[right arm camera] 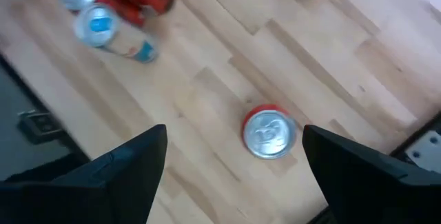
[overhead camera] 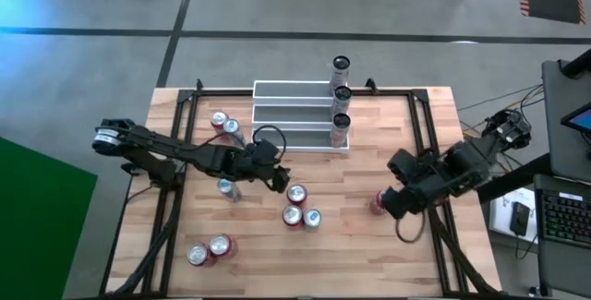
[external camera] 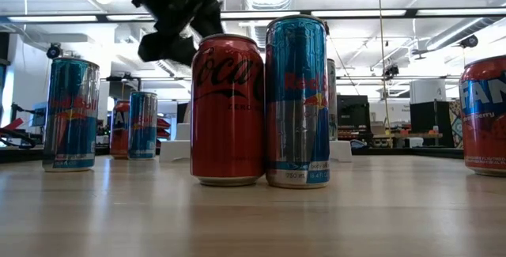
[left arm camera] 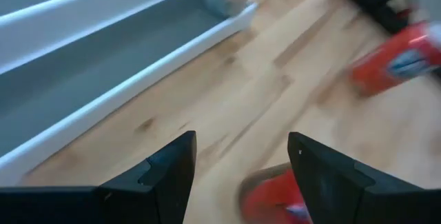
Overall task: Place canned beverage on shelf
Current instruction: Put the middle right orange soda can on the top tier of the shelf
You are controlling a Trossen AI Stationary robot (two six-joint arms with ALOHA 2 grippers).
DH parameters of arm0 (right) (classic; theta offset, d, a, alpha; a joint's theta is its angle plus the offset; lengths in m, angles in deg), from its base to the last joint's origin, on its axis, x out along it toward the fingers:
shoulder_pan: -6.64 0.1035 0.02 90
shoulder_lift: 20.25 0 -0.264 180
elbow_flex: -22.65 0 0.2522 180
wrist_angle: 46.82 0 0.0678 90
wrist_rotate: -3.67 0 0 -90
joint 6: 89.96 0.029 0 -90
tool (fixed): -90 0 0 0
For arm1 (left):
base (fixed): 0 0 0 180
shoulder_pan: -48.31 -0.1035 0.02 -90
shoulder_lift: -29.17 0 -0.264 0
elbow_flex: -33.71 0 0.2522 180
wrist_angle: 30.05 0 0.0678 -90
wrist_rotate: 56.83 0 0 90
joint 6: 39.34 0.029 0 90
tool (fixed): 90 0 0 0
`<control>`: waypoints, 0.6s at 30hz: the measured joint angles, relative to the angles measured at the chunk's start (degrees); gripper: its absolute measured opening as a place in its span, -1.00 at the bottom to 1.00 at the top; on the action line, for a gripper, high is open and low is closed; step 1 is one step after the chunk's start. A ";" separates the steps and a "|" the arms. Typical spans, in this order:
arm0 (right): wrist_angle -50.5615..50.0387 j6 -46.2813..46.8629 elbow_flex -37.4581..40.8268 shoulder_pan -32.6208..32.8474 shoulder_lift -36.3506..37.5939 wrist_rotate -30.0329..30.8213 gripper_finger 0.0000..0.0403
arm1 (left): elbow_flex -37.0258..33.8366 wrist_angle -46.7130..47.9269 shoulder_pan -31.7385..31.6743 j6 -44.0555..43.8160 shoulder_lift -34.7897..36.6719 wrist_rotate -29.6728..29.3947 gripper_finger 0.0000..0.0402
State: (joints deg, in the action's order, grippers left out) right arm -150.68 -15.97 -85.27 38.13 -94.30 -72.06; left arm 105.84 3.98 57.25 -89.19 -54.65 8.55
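The shelf (overhead camera: 294, 115) stands at the table's far middle, with three cans (overhead camera: 341, 94) in a row at its right end. My left gripper (overhead camera: 280, 181) hangs open just above a cluster of three upright cans (overhead camera: 297, 208) mid-table. A red can's side (left arm camera: 275, 195) shows low in the gap between its fingers (left arm camera: 241, 141), by the right finger. In the low view it (external camera: 178, 20) sits above and left of the red cola can (external camera: 228, 111) and the blue can (external camera: 297, 103). My right gripper (right arm camera: 234, 134) is open above an upright red can (right arm camera: 270, 132) at the table's right (overhead camera: 377, 204).
Loose cans stand about: two at the far left (overhead camera: 224, 123), a blue one (overhead camera: 226, 187) under the left arm, two near the front left (overhead camera: 209, 249). A black frame (overhead camera: 420, 115) rims the table. Bare wood lies between the shelf's front and the can cluster.
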 joint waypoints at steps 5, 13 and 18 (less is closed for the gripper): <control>0.17 -0.55 3.64 -3.38 -0.10 -6.44 0.62 | 0.00 -3.80 0.11 0.74 3.21 3.95 0.07; 0.10 0.80 9.92 -2.81 0.04 -10.17 0.62 | 0.00 -4.04 0.37 3.31 10.34 4.65 0.07; 0.06 2.93 13.14 -1.57 0.12 -14.02 0.62 | 0.00 -4.04 0.73 7.04 14.10 4.56 0.07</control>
State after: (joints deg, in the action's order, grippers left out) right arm -150.62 -13.03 -72.13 36.55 -94.19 -86.09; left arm 105.84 -0.06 57.98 -82.15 -40.55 13.12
